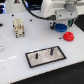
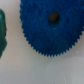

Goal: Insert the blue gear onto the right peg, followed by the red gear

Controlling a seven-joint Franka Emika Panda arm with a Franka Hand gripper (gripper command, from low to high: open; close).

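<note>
The blue gear [image 1: 60, 27] lies flat on the white table, just below my gripper [image 1: 61, 22], which hangs over it; the arm hides part of the gear. The wrist view is filled by the blue gear [image 2: 50, 27], its teeth sharp and its centre hole dark. None of my fingers show there, and the exterior view is too coarse to tell whether they are open or shut. The smaller red gear [image 1: 68, 36] sits beside the blue one, nearer the camera. The right peg [image 1: 50, 50] stands on the grey plate [image 1: 44, 61], toward the exterior view's right.
A second peg [image 1: 36, 56] stands at the plate's other end. A white blocky fixture [image 1: 18, 27] stands at the exterior view's left. A dark green shape [image 2: 2, 35] shows at the wrist view's edge, beside the blue gear.
</note>
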